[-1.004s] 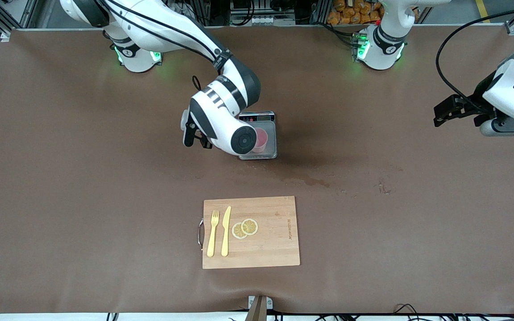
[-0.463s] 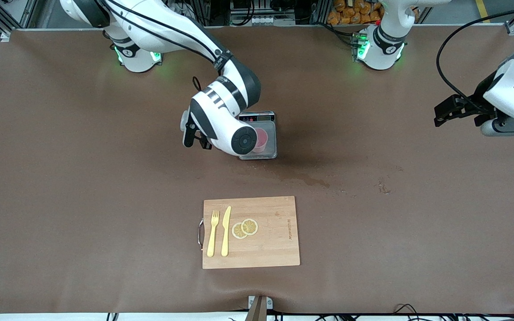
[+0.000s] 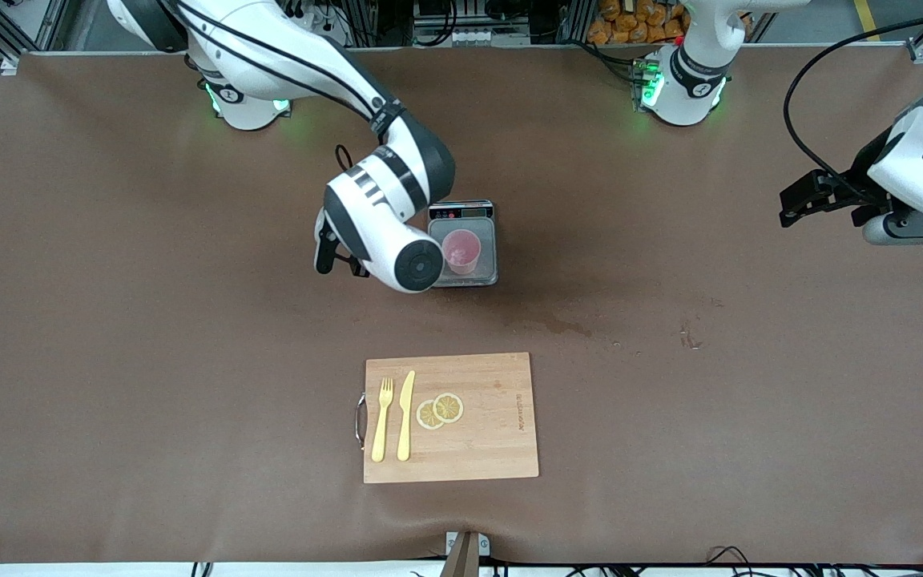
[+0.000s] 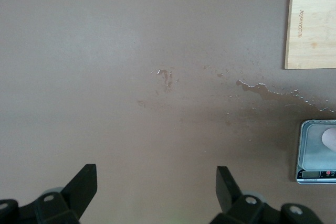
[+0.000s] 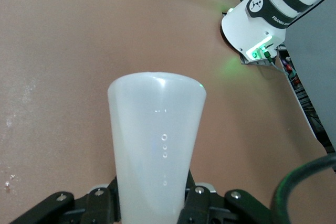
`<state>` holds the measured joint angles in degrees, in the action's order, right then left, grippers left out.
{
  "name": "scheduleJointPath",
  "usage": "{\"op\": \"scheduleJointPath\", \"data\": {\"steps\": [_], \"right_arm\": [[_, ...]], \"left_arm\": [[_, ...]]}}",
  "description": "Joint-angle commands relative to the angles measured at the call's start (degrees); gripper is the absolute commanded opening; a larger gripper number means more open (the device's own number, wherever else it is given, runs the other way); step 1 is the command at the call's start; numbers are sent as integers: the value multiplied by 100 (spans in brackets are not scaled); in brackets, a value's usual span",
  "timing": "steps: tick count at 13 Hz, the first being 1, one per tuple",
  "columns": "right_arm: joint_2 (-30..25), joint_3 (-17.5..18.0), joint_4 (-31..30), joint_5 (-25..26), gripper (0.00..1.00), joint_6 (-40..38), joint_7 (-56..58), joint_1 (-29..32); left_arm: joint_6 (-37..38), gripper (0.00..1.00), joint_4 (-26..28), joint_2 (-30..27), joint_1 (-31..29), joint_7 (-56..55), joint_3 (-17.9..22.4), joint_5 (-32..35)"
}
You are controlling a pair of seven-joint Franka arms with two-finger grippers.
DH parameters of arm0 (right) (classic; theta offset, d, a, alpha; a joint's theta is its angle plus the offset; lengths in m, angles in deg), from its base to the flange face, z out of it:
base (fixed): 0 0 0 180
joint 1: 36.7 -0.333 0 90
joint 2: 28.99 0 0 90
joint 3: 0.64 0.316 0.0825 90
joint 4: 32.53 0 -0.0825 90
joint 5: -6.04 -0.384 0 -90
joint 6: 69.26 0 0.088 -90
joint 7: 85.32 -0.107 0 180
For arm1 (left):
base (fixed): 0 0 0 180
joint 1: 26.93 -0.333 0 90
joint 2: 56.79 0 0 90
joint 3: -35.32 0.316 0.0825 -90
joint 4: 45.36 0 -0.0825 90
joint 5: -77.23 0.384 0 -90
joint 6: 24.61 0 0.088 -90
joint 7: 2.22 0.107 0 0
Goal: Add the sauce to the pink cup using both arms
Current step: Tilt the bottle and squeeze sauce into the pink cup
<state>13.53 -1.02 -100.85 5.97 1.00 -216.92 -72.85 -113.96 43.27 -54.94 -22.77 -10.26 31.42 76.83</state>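
Your right gripper [image 5: 152, 211] holds the sauce [image 5: 156, 145] beside the pink cup [image 3: 461, 250] on the scale [image 3: 468, 244]; a misjudged tilt could spill. Left gripper [image 4: 156, 184] waits, fingers wide.

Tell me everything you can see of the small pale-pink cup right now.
The small pale-pink cup is a plain, handleless tumbler with a round rim, seemingly plastic. It stands upright on the metal platform of a small digital kitchen scale, farther from the front camera than the wooden cutting board. Its inside looks reddish-pink. No gripper touches it; the right arm's wrist hangs beside it.
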Motion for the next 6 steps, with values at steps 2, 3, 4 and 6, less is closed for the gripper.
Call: {"op": "scheduleJointPath", "data": {"steps": [2,3,4,6], "right_arm": [[-516,47,-67,-512,41,-188,986,573],[-587,47,-94,-529,42,-197,1136,696],[-648,55,-111,-581,42,-197,1303,828],[-710,56,-129,-739,42,-197,1611,1021]], "left_arm": [[76,100,23,-62,-29,84,3,-39],[85,100,23,-62,-29,84,3,-39],[76,100,23,-62,-29,84,3,-39],[85,100,23,-53,-29,84,3,-39]]}}
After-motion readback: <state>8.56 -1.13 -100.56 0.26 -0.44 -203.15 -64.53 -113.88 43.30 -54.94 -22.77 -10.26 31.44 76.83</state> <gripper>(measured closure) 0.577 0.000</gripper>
